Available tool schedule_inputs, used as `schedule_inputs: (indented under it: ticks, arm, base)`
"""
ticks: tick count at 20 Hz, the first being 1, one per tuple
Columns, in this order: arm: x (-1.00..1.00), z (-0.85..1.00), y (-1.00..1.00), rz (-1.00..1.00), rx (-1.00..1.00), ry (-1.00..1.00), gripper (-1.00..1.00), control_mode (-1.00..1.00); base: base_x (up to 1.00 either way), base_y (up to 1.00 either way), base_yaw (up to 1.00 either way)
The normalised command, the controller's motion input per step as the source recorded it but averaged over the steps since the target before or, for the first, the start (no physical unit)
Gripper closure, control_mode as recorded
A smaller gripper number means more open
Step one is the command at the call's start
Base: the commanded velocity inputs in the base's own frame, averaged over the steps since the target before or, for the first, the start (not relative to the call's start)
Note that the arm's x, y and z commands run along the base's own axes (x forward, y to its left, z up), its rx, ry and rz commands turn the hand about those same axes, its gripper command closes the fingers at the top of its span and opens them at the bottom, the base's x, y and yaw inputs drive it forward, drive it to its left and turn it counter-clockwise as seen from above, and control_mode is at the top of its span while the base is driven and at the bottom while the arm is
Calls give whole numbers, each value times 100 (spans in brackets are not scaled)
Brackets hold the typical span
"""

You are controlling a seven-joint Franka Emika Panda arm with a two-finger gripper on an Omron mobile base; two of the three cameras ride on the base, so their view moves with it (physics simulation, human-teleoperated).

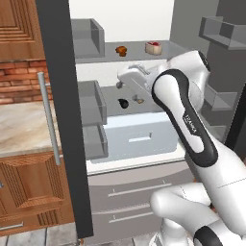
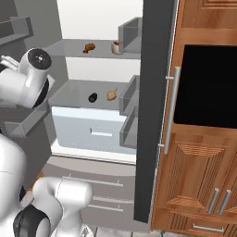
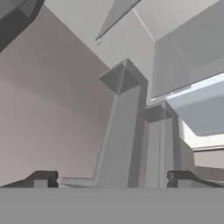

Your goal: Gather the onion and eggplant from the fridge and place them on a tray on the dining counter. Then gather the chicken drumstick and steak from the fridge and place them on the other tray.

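on upper shelf of open pale grey fridge (image 1: 62,120) | golden-brown chicken drumstick (image 1: 121,50) lying beside pinkish-red steak (image 1: 154,47) | gripper (image 3: 111,177) hanging wide open, holding nothing

White robot arm with dark joints, bent at the elbow and reaching forward at mid height. Its gripper (image 1: 120,84) points away from the base. In the hand view, the two dark fingertips (image 3: 41,178) sit wide apart, holding nothing.
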Motion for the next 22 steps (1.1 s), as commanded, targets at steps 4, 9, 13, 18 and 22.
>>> schedule_inputs:
  ticks: [4, 9, 13, 18, 22]
  arm:
    - [-41, -4, -54, -3, -20, -4, -100, -100]
    - [-7, -40, -58, -4, -16, 3, -100, -100]
    - [-8, -42, -55, -6, -16, 0, -100, -100]
    - [-18, -22, -32, -11, -21, -3, -100, -100]
    - [-19, -12, -25, -10, -21, 0, -100, -100]
  base:
    - [0, 0, 0]
    - [0, 0, 0]
    - [0, 0, 0]
    - [0, 0, 0]
    - [0, 0, 0]
